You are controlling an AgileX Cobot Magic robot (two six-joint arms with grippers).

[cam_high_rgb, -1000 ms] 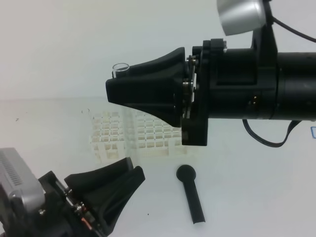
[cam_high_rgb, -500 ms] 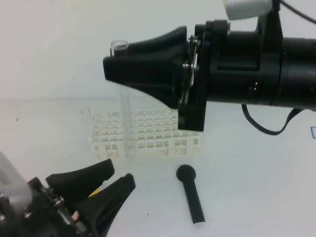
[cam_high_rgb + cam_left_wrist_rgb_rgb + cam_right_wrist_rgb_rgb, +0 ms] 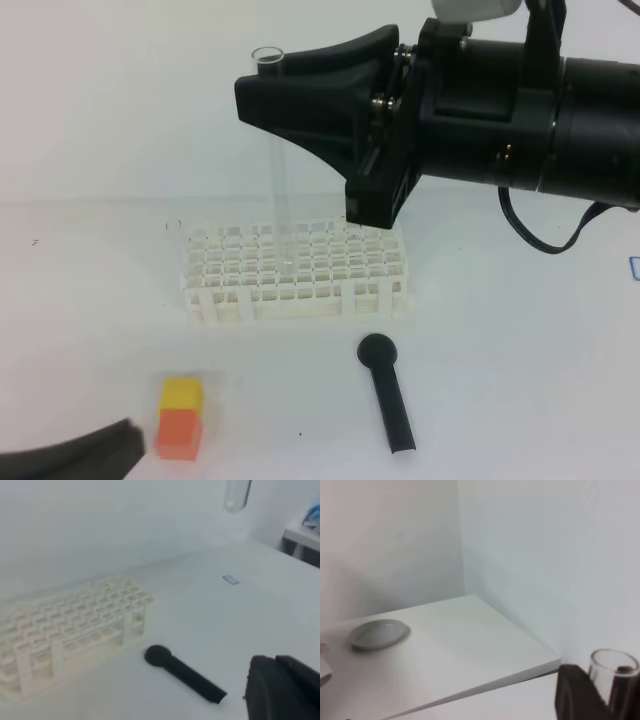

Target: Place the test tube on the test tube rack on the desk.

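The test tube (image 3: 282,190) hangs upright, its open rim up, with my right gripper (image 3: 262,100) shut on its upper part. In the exterior high view its lower end lines up with the white test tube rack (image 3: 295,292) on the desk (image 3: 520,380). The left wrist view shows the rounded end of the test tube (image 3: 236,495) in the air, well above the test tube rack (image 3: 70,630). The right wrist view catches the test tube rim (image 3: 614,666) beside a black finger (image 3: 575,695). My left gripper (image 3: 276,690) is low at the near left, its fingers together and empty.
A black round-headed tool (image 3: 387,392) lies on the desk in front of the rack, also seen as the black tool (image 3: 185,672) in the left wrist view. An orange and yellow block (image 3: 181,417) sits near the front left. A small blue tag (image 3: 230,579) lies further back.
The right gripper has carried the tube rightward and a little higher, over the rack. The left gripper has pulled back to the bottom left corner, closed, and uncovered the orange and yellow block.
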